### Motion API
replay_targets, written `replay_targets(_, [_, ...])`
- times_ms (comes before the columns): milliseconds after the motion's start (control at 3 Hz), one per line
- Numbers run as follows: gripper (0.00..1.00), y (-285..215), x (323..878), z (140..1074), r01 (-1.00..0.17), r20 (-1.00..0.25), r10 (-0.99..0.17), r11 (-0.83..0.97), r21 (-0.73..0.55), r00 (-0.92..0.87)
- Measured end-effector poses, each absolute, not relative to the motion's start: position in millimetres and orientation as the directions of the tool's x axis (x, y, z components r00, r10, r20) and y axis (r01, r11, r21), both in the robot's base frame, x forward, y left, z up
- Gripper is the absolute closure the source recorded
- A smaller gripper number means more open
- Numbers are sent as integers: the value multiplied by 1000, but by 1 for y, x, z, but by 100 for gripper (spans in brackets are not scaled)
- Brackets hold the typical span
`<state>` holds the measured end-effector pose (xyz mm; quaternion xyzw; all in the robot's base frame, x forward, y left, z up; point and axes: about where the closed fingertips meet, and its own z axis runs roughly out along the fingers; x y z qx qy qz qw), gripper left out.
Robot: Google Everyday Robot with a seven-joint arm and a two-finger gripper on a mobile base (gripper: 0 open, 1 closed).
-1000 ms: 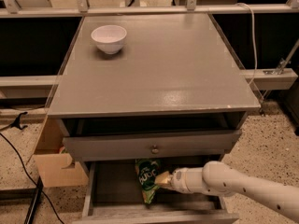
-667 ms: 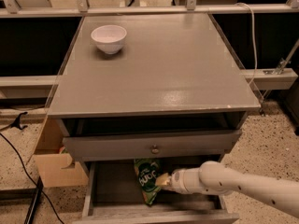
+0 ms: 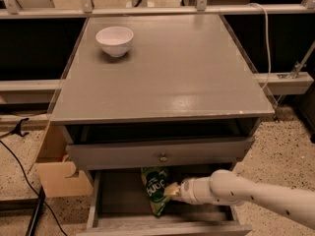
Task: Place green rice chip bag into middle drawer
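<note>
The green rice chip bag (image 3: 154, 191) stands tilted inside the open middle drawer (image 3: 113, 200), the lower gray drawer, partly under the front of the upper drawer (image 3: 160, 154). My gripper (image 3: 170, 191) reaches in from the right on a white arm (image 3: 246, 193). Its tan fingertips are opening at the bag's right edge, down inside the drawer tray. The bag's top is hidden behind the upper drawer's front.
A white bowl (image 3: 114, 40) sits at the back left of the cabinet top (image 3: 167, 77). The upper drawer with its small round knob (image 3: 163, 158) is pulled out a little. A cardboard box (image 3: 56, 168) and black cables (image 3: 19, 156) lie on the floor at the left.
My gripper has started to open inside the middle drawer. The bag stays in almost the same spot at the fingertips.
</note>
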<state>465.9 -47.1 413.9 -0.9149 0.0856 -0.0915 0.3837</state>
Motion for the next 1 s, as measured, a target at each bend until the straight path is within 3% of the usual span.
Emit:
replay_targets(667, [28, -47, 466, 414, -86, 102, -227, -691, -718, 969])
replay_targets(1000, [0, -47, 466, 414, -86, 102, -227, -691, -718, 969])
